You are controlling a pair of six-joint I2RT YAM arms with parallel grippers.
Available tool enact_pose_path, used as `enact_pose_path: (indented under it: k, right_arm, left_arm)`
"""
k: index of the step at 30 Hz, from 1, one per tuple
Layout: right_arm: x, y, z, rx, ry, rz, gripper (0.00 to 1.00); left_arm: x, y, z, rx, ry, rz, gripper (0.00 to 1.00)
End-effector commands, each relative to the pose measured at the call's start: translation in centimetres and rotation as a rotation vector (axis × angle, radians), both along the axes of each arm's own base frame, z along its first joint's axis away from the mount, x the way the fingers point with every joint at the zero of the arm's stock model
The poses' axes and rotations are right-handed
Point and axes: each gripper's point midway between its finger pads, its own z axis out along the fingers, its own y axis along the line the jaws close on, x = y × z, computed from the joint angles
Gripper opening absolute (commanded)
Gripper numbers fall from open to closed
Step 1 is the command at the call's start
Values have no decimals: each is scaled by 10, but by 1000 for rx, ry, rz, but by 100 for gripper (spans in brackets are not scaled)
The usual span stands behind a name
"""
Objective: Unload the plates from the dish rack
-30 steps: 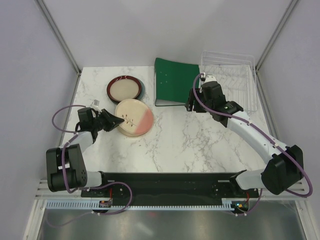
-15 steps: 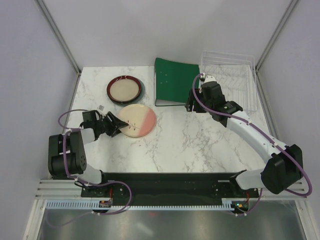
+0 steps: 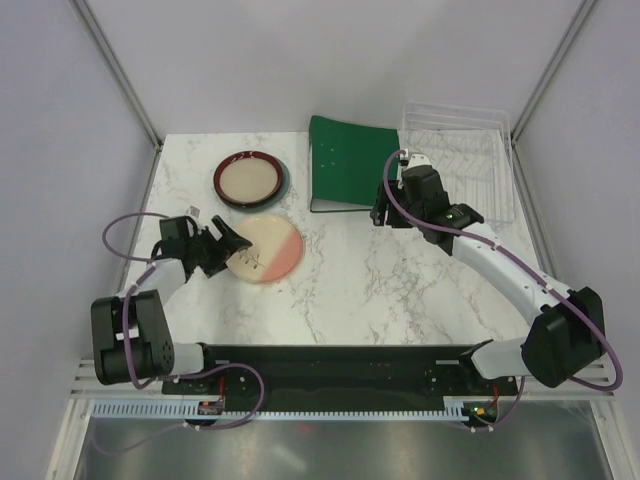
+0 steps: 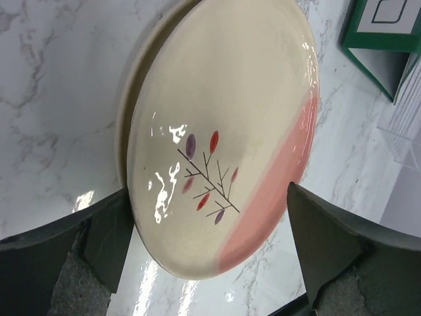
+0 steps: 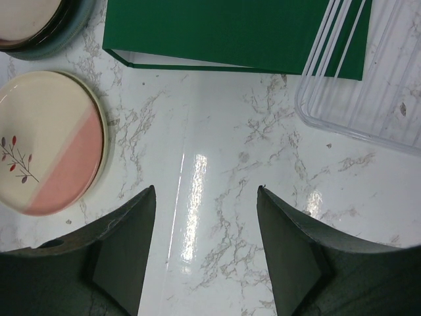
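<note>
left gripper (image 3: 232, 251): jaws wide, either side of cream-and-pink plate's (image 3: 270, 247) near rim | plate at its 3 o'clock, lying on second cream plate (image 4: 125, 131) | right gripper (image 5: 205, 191): partly spread, empty, above table (image 3: 370, 280) | dish rack (image 3: 470, 165) at its 2 o'clock

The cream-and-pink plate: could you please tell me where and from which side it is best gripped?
Probably by its thin raised rim on the cream side, approached low from the left, where the open left gripper faces it. The cream-and-pink plate lies flat on a second cream plate, so only that edge offers a pinch.
</note>
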Motion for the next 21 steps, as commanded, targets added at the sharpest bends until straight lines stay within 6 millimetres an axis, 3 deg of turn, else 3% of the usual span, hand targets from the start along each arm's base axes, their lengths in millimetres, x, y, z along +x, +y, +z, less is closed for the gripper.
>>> enact_pose_path:
  k: [1,11,17,21]
  right_arm:
    - [4,5,8,11,-40,18,70]
    - [2,5,12,23,-52,24,70]
    - [3,-1,16,-8,-76,16,70]
    - [9,-22,25,-108,-135,-30,72]
  left_arm:
    - [-6,25,10,152,-6,53,100]
    - [6,31,49,198,-28,32,100]
    - [12,23,114,214,-202,-42,100]
    - [14,12,171,216,-364,-107,100]
